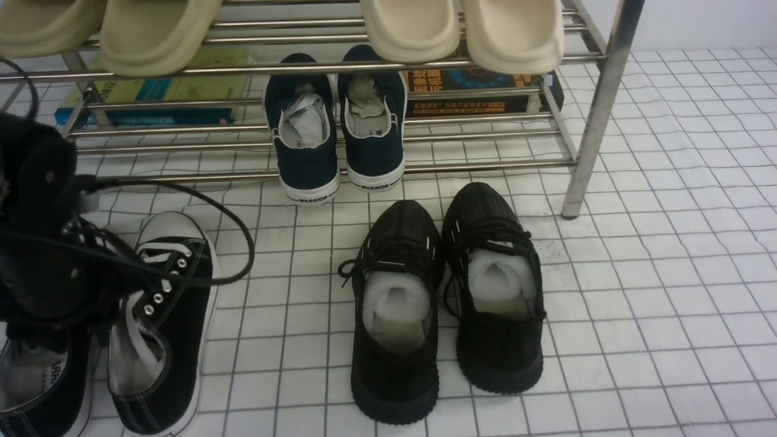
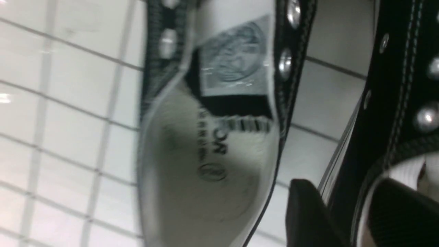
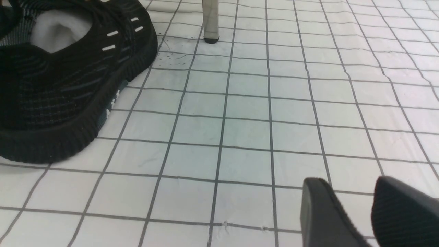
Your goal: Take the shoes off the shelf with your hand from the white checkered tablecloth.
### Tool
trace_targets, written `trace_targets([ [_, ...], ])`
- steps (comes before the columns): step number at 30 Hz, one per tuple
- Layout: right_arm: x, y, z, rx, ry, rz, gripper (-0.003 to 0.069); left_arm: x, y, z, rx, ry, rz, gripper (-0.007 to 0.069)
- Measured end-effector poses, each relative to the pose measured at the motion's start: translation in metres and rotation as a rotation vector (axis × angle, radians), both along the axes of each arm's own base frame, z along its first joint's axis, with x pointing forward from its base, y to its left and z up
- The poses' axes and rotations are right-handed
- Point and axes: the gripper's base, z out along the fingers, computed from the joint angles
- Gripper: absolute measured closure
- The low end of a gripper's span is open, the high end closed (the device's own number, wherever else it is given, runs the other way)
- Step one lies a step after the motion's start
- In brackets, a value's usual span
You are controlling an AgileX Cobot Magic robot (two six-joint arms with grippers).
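Black canvas sneakers (image 1: 185,328) | left tool (image 2: 343,188): fingers apart astride one's side | right tool (image 3: 348,181): apart | knit sneakers (image 1: 394,376): white stuffing inside

Can't see the left-hand toe of the black canvas sneakers (image 1: 182,358), in front of the shelf (image 1: 583,145), for the left arm (image 1: 42,243); also lose both heels to the front view's bottom edge. Lose the tops of the 2 green slippers (image 1: 159,36) and 2 cream slippers (image 1: 515,30) on the shelf to the top edge. Can't read the small print on the books (image 1: 182,79) behind the shelf's tubes. In the left wrist view, see blurred sneaker lining and eyelets, and cropped left gripper fingers (image 2: 301,202). In the right wrist view, get only part of 1 knit sneaker (image 3: 79,79) before the shelf.
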Motion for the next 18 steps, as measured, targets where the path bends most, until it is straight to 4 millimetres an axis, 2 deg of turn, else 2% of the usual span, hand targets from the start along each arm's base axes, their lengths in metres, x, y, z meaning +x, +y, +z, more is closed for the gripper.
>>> trace_targets([
  [2, 0.0, 0.0, 0.0, 0.0, 0.0, 0.0, 0.042, -0.011, 0.003, 0.029, 0.016, -0.043, -0.051, 0.0374],
  [4, 0.0, 0.0, 0.0, 0.0, 0.0, 0.0, 0.042, -0.026, 0.005, 0.05, 0.021, -0.077, -0.083, 0.0446],
  [5, 0.0, 0.0, 0.0, 0.0, 0.0, 0.0, 0.042, -0.041, 0.006, 0.063, 0.009, -0.106, -0.104, 0.0514],
  [7, 0.0, 0.0, 0.0, 0.0, 0.0, 0.0, 0.042, -0.059, 0.005, 0.075, -0.023, -0.15, -0.133, 0.0578],
  [8, 0.0, 0.0, 0.0, 0.0, 0.0, 0.0, 0.042, -0.064, 0.005, 0.075, -0.033, -0.158, -0.142, 0.0589],
  [11, 0.0, 0.0, 0.0, 0.0, 0.0, 0.0, 0.042, -0.105, -0.001, 0.077, -0.151, -0.298, -0.238, 0.0623],
  [12, 0.0, 0.0, 0.0, 0.0, 0.0, 0.0, 0.042, -0.107, -0.001, 0.076, -0.15, -0.309, -0.243, 0.0623],
  [13, 0.0, 0.0, 0.0, 0.0, 0.0, 0.0, 0.042, -0.122, -0.004, 0.069, -0.207, -0.4, -0.261, 0.0623],
  [15, 0.0, 0.0, 0.0, 0.0, 0.0, 0.0, 0.042, -0.136, -0.006, 0.06, -0.275, -0.564, -0.263, 0.0623],
  [17, 0.0, 0.0, 0.0, 0.0, 0.0, 0.0, 0.042, -0.146, -0.007, 0.049, -0.317, -0.661, -0.254, 0.0623],
  [18, 0.0, 0.0, 0.0, 0.0, 0.0, 0.0, 0.042, -0.147, -0.007, 0.051, -0.321, -0.679, -0.254, 0.0623],
])
